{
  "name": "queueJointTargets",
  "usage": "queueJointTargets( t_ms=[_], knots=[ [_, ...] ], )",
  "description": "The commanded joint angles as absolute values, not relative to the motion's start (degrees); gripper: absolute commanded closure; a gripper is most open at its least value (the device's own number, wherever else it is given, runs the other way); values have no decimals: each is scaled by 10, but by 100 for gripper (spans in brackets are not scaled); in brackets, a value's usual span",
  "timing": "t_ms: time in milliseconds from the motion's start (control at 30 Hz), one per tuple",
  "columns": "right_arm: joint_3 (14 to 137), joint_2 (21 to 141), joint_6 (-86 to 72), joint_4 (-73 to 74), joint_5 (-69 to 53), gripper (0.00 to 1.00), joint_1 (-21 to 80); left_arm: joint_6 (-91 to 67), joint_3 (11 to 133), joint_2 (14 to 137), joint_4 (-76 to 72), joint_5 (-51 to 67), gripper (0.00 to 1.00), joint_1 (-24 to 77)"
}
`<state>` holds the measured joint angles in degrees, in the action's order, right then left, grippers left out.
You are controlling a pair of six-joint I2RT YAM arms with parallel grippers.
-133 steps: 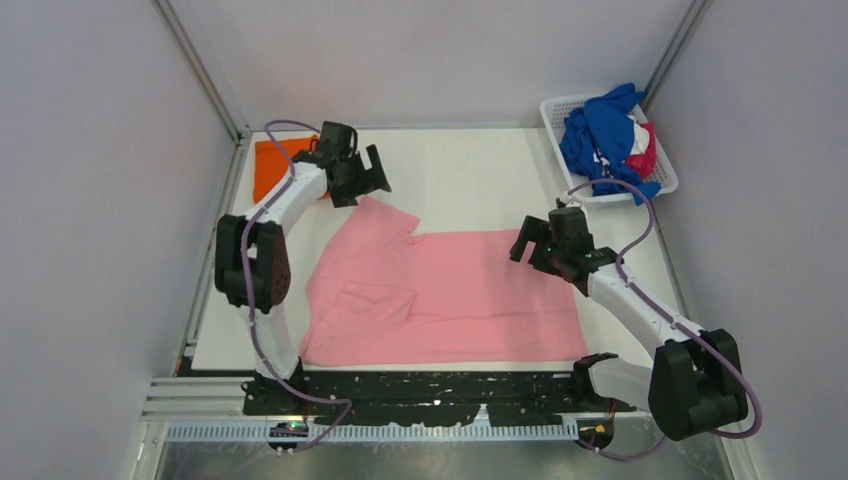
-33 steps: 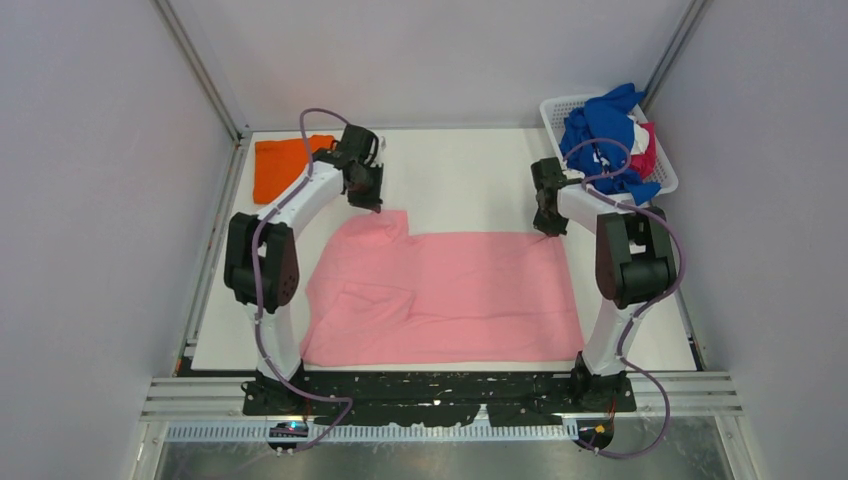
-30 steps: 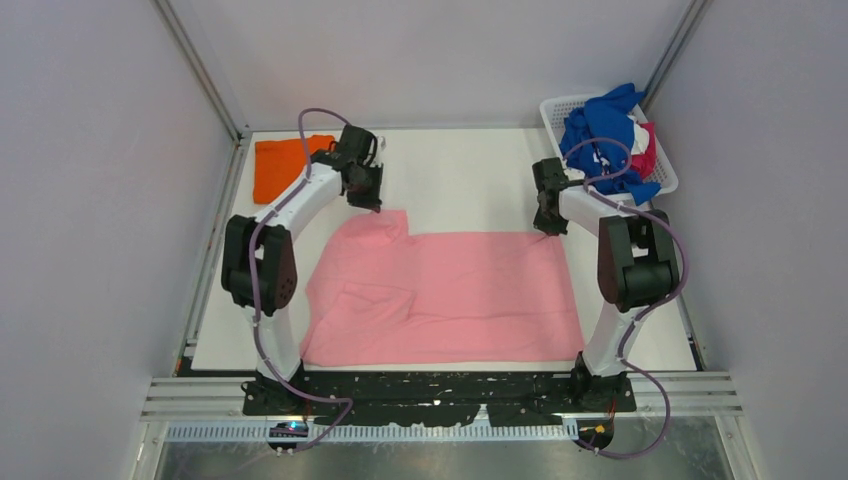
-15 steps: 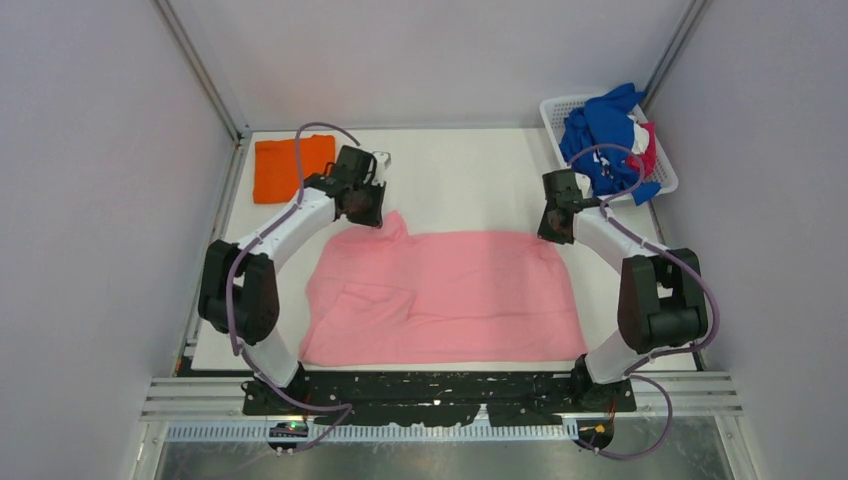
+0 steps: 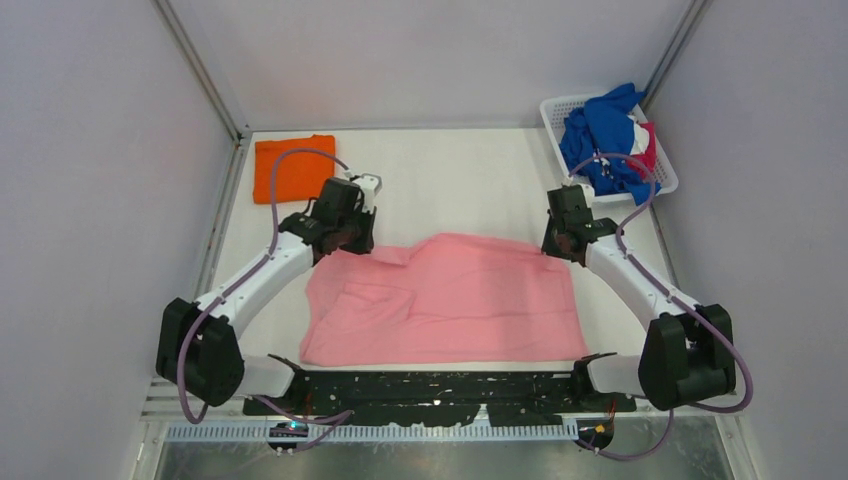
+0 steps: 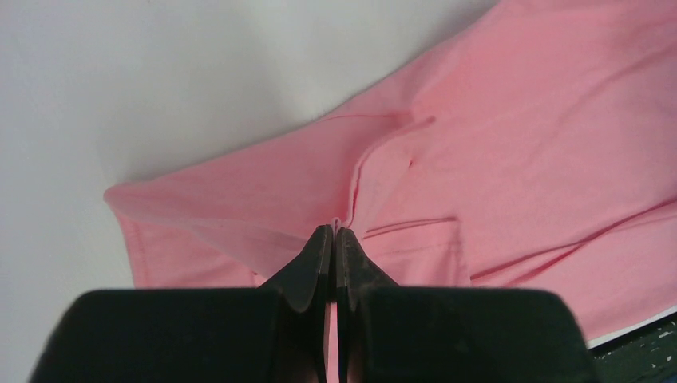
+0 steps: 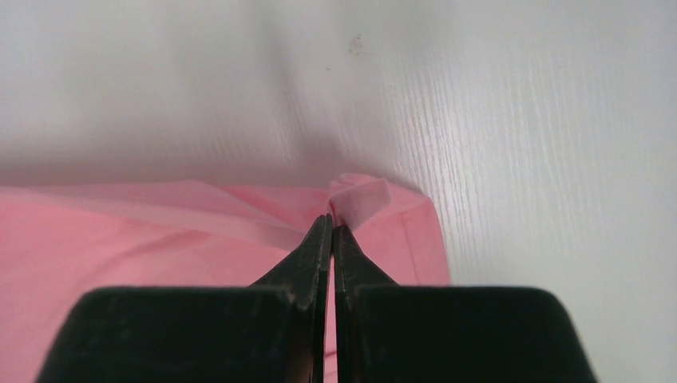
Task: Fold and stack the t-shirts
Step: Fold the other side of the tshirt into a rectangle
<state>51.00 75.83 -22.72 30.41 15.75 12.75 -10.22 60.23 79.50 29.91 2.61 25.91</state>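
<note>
Pink t-shirt (image 5: 450, 300) lies spread on the table (image 5: 470, 180); our left gripper (image 6: 334, 235) and right gripper (image 7: 331, 223) each pinch a far corner, so we should carry both evenly to the near hem.

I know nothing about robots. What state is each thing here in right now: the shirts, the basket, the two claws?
Light pink cotton t-shirt: spread on the table, far edge lifted at both corners.
Bright orange t-shirt: folded, flat at the far left corner.
White slatted plastic basket: upright, holding crumpled blue, magenta and white shirts.
Left gripper: shut on the pink shirt's far edge.
Right gripper: shut on its far right corner.
</note>
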Motion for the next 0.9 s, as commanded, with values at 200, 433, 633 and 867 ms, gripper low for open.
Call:
queueJointTargets(
  t_ms=[200, 433, 633, 867],
  knots=[
    [488, 666, -201, 378, 170, 95, 129, -157, 519, 661, 287, -42, 100, 275],
    [484, 633, -201, 407, 176, 95, 129, -194, 502, 607, 316, -44, 100, 276],
    [479, 622, -199, 412, 178, 95, 129, -215, 474, 561, 325, -38, 100, 276],
    [468, 615, -204, 420, 168, 95, 129, -255, 428, 511, 335, -37, 100, 281]
  ],
)
